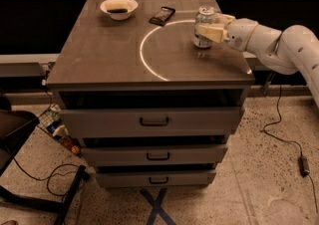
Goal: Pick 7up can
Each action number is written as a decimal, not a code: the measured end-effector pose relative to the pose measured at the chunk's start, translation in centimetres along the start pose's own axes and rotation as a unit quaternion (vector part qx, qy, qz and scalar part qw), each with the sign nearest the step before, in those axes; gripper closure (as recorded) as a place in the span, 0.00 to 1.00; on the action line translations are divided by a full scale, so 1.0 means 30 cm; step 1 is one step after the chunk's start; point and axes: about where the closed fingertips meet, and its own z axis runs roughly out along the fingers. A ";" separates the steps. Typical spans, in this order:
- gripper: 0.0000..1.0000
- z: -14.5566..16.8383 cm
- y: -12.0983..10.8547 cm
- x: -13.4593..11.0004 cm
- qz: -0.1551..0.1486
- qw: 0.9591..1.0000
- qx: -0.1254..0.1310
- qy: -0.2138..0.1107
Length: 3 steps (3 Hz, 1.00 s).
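Toward the right rear of the table (109, 55), the can (203, 16) stands upright just inside the white arc (142, 52), its base apparently on the top. The gripper (206, 27) reaches in from the right, its fingers (210, 33) clasping the can's middle. Reach and grasp look done; lifting it clear is what remains. The bowl (118, 7) and phone (162, 15) lie well apart.

No lettering is legible on the 7up can (203, 18) at the gripper (206, 29).
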 end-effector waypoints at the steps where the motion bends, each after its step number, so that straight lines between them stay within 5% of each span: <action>1: 1.00 0.007 0.004 0.000 0.000 1.000 -0.002 0.000; 2: 1.00 0.023 0.012 -0.028 -0.002 1.000 -0.011 -0.004; 3: 1.00 0.037 0.011 -0.161 -0.007 1.000 -0.019 -0.013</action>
